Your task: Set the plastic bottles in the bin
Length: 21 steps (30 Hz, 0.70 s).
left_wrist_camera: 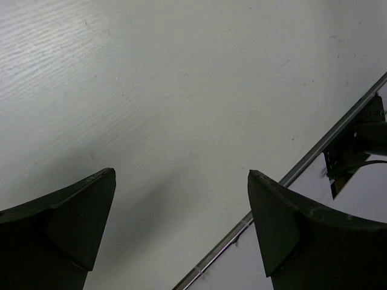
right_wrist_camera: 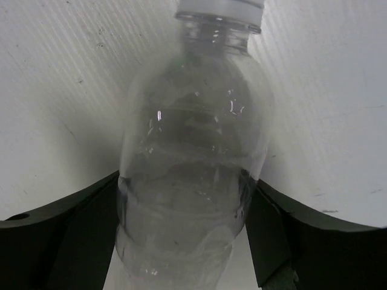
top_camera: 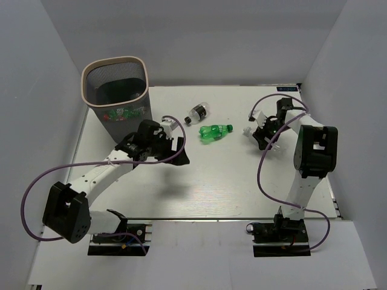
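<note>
The white table (top_camera: 199,187) fills the booth, with the bin (top_camera: 116,90) upright at its far left corner; red and green show through its mesh low down. The left arm (top_camera: 103,172) stretches low and diagonally from its base, its wrist just in front of the bin, and the left gripper (left_wrist_camera: 181,171) hangs over bare table with fingers wide apart, holding nothing. The right arm (top_camera: 314,151) stands tall, folded at the elbow, reaching left. The right gripper (right_wrist_camera: 185,178) is clamped on a clear bottle (right_wrist_camera: 193,133) with a white cap. A green bottle (top_camera: 216,131) and a black-capped bottle (top_camera: 198,112) lie mid-table, between the grippers.
</note>
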Tool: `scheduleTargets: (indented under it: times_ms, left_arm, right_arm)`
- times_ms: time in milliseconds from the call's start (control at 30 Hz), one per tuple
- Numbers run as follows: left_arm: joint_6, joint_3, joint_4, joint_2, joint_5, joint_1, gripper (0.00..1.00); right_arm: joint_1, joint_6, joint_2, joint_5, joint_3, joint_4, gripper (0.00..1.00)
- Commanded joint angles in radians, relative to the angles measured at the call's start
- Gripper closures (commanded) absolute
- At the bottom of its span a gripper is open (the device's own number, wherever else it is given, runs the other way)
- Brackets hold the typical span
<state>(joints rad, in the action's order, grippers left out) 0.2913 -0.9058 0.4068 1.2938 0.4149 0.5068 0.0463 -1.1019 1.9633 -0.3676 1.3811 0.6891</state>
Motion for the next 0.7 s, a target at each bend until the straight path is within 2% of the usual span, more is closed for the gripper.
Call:
scheduleTargets:
  times_ms: [0,67,100,133,233,267,300,367,400,433,467,500,533,600,633,667]
  left_arm:
    - [0.055,0.066,-0.085,-0.057,-0.007,0.022,0.01]
    - [0.066,0.093,-0.105,-0.057,-0.007,0.033,0.01]
    - [0.075,0.111,-0.105,-0.057,-0.007,0.044,0.01]
    - [0.075,0.120,-0.115,-0.066,-0.007,0.053,0.01]
    - [0.075,0.148,-0.115,-0.067,-0.016,0.071,0.01]
    - [0.084,0.168,-0.126,-0.067,-0.016,0.072,0.01]
    - [0.085,0.179,-0.140,-0.067,-0.016,0.082,0.01]
    - [0.095,0.209,-0.158,-0.067,-0.016,0.082,0.01]
    - [0.104,0.218,-0.175,-0.053,-0.005,0.093,0.01]
    - [0.114,0.228,-0.184,-0.053,-0.005,0.102,0.01]
    - [0.114,0.240,-0.184,-0.044,0.005,0.102,0.01]
    - [0.124,0.240,-0.198,-0.044,0.005,0.102,0.01]
    - [0.124,0.251,-0.210,-0.034,0.005,0.114,0.01]
    - [0.124,0.260,-0.210,-0.034,0.005,0.125,0.01]
    - [0.134,0.269,-0.210,-0.034,0.005,0.125,0.01]
    - [0.134,0.278,-0.210,-0.034,0.005,0.136,0.01]
  right_arm:
    - [-0.013,-0.032,0.017,0.025,-0.019,-0.022,0.24]
    - [-0.016,-0.036,0.017,0.006,-0.001,0.012,0.38]
    - [-0.019,-0.048,0.023,-0.017,0.012,0.080,0.60]
    - [-0.020,-0.065,0.023,-0.037,0.025,0.113,0.71]
    - [-0.042,-0.072,-0.007,-0.181,0.197,0.288,0.92]
    - [-0.043,-0.064,-0.018,-0.297,0.279,0.379,0.92]
    - [-0.080,-0.059,-0.039,-0.338,0.323,0.413,0.93]
    - [-0.141,-0.044,-0.044,-0.414,0.543,0.472,0.93]
    - [-0.161,-0.026,-0.037,-0.532,0.646,0.472,0.93]
    - [-0.201,-0.012,-0.037,-0.565,0.694,0.452,0.93]
    - [-0.253,0.095,-0.035,-0.620,0.785,0.369,0.91]
    - [-0.275,0.146,-0.040,-0.661,0.797,0.228,0.91]
    - [-0.320,0.268,-0.052,-0.715,0.793,0.129,0.91]
    - [-0.399,0.635,-0.112,-0.745,0.652,-0.457,0.91]
    - [-0.434,0.816,-0.141,-0.739,0.504,-0.807,0.91]
    - [-0.434,0.889,-0.139,-0.728,0.503,-0.810,0.91]
